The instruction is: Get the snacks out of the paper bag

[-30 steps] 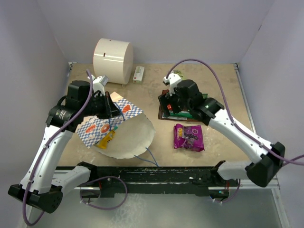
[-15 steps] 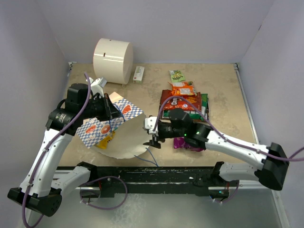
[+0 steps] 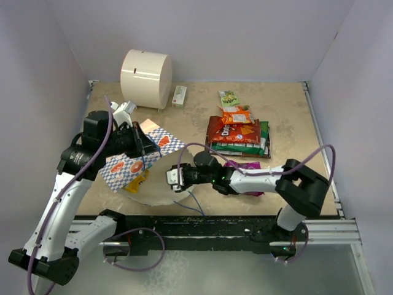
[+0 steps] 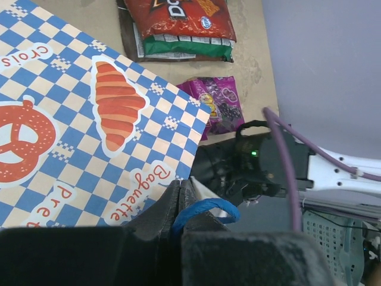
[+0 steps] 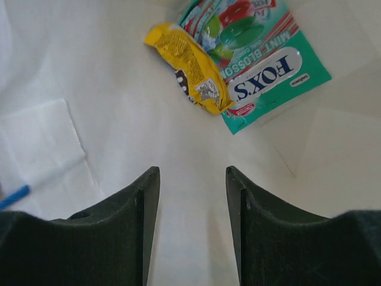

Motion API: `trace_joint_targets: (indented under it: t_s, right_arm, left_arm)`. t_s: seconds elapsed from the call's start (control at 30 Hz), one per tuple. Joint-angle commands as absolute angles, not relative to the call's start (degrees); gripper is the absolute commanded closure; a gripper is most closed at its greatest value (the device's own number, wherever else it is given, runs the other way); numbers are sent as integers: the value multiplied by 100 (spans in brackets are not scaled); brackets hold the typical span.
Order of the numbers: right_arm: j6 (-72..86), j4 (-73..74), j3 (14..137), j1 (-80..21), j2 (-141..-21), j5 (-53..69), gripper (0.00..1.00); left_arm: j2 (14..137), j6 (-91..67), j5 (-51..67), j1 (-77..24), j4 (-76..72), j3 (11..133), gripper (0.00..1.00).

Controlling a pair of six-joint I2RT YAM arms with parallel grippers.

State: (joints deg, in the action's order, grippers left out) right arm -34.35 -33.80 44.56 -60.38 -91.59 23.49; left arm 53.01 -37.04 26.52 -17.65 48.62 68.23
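From above, the left gripper (image 3: 144,144) has its jaws pinched on the upper edge of the paper bag (image 3: 132,163), which lies left of centre on the bench (image 3: 288,110). The bag's length runs from the left towards the middle of the frame, and its cream-lined mouth opens to the right and slightly downward. The right gripper (image 3: 174,179) sits right at that mouth; how far its jaws are spread cannot be told here. A second ago that arm was over the snack pile (image 3: 236,132) at upper right, and half a second ago it was between the pile and the bag, while the left arm and the bag have barely shifted. The purple packet (image 3: 245,166) lies partly under the right arm. In the left wrist view, the left gripper (image 4: 180,185) has its jaws pressed together on the blue cord handle (image 4: 202,210). The bag's checkered face (image 4: 89,137) fills the left of the frame, with the purple packet (image 4: 217,110) and the red-orange packet (image 4: 178,18) beyond its corner. In the right wrist view, the right gripper (image 5: 191,173) has its jaws spread and holds nothing, pointing into the cream lining (image 5: 89,77). Ahead of it lie a yellow packet (image 5: 190,65), running from upper left to lower right, and just beside it a teal packet (image 5: 262,71), angled towards the upper left.
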Motion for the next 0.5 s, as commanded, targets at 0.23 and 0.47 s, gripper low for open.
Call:
trace_joint_targets:
  t_s: [0.23, 0.47]
  right_arm:
    - [-4563, -4454, 5276, -6070, -10411, 2673, 39]
    - [-4871, -4378, 6175, -6271, -11207, 2555, 25]
  left_arm:
    - [5152, -3967, 3250, -1775, 4435, 6662, 100]
    - [5313, -3978, 3568, -1773, 4351, 6699, 100]
